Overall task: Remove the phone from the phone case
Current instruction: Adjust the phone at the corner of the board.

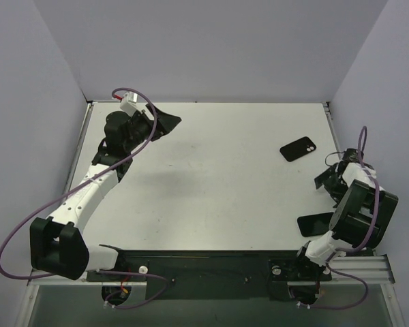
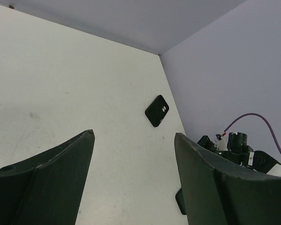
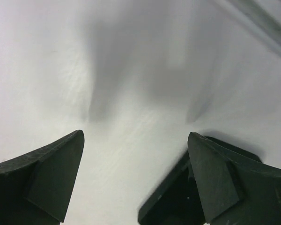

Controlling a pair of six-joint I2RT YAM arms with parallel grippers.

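A black slab with two camera lenses (image 1: 298, 148) lies flat at the table's right, also visible far ahead in the left wrist view (image 2: 157, 110). A second flat black piece (image 1: 315, 223) lies near the right front, partly behind my right finger in the right wrist view (image 3: 175, 199); only its corner (image 2: 180, 200) shows in the left wrist view. Which piece is the phone and which the case I cannot tell. My left gripper (image 1: 165, 122) (image 2: 133, 136) hangs open and empty over the back left. My right gripper (image 1: 326, 182) (image 3: 136, 135) is open and empty between the two pieces.
The white table (image 1: 218, 184) is walled by pale panels at the back and both sides. A purple cable (image 1: 133, 95) loops over the left arm. The right arm's elbow (image 1: 361, 211) stands at the table's right edge.
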